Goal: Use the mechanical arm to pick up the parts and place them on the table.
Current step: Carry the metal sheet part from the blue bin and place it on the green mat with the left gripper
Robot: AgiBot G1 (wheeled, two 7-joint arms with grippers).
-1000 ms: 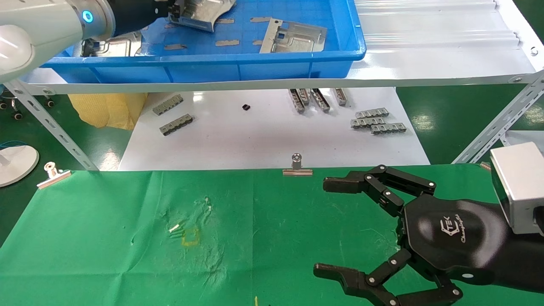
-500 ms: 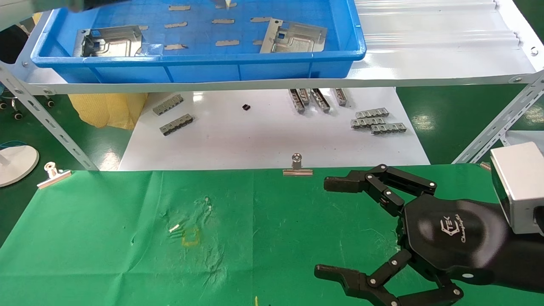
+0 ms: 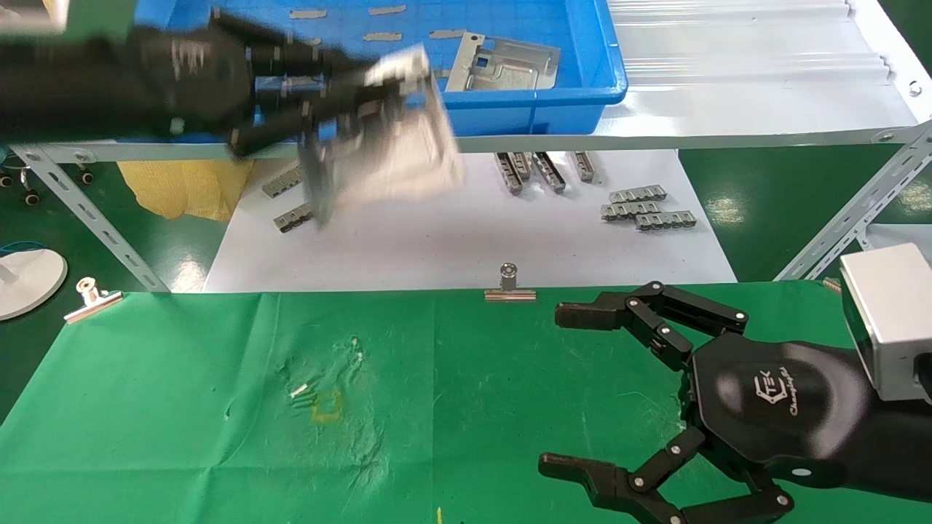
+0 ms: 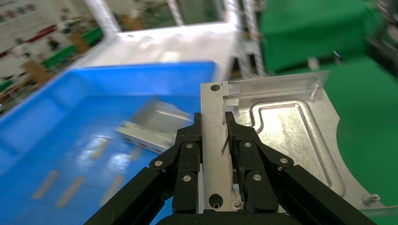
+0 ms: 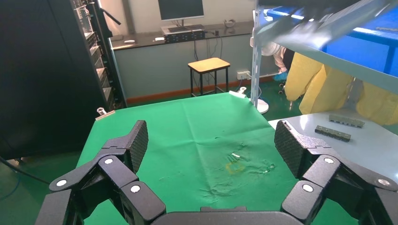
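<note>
My left gripper (image 3: 331,109) is shut on a silvery sheet-metal part (image 3: 397,142) and holds it in the air in front of the blue bin (image 3: 510,109), above the white board. In the left wrist view the fingers (image 4: 190,145) clamp one edge of the part (image 4: 281,131), whose raised channel faces the camera. Another part (image 3: 504,65) lies in the bin. It also shows blurred in the left wrist view (image 4: 152,123). The green table (image 3: 182,437) with its yellow mark (image 3: 326,405) lies below. My right gripper (image 3: 568,389) is open and empty over the table's right side.
Grey slotted strips (image 3: 648,207) lie on the white board (image 3: 451,240), with more strips in the bin. Silver binder clips (image 3: 510,285) hold the cloth's far edge. The white shelf (image 3: 728,124) carries the bin. A yellow bag (image 3: 186,189) sits below it.
My left gripper has come out of the bin with a part, moving down and toward the table. It was over the bin a moment ago. The right arm has not moved.
</note>
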